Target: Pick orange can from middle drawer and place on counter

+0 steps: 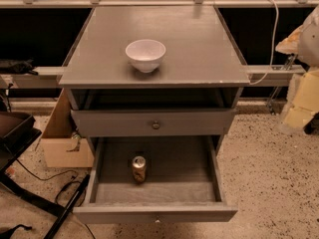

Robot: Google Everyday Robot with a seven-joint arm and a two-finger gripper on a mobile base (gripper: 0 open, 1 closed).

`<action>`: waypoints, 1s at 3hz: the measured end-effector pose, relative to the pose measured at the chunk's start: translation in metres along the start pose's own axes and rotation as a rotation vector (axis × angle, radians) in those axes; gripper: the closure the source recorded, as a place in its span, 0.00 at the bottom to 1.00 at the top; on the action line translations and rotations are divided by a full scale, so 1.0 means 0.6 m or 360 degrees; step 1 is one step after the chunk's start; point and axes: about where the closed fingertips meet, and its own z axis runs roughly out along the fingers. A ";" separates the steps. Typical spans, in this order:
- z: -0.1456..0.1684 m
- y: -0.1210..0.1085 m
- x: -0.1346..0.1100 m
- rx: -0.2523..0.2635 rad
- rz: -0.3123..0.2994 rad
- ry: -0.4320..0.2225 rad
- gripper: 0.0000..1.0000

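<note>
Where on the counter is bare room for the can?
Bare grey counter lies left, right and behind the white round bowl, which sits near the front edge; the strip before it is tightest. In the grey middle drawer, floor is free either side of the orange can. The gripper is in view at the right edge.

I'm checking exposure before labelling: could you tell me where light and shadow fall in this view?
Camera view: the counter is evenly lit, the white bowl casting a small shadow; the middle drawer is dimmer, though the orange can glints on top; the gripper, at the right edge, looks pale and bright.
</note>
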 end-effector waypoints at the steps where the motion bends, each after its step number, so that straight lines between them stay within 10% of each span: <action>1: -0.003 -0.001 0.002 0.0017 0.0005 -0.0004 0.00; 3: 0.035 0.029 0.004 0.0022 0.0045 -0.0145 0.00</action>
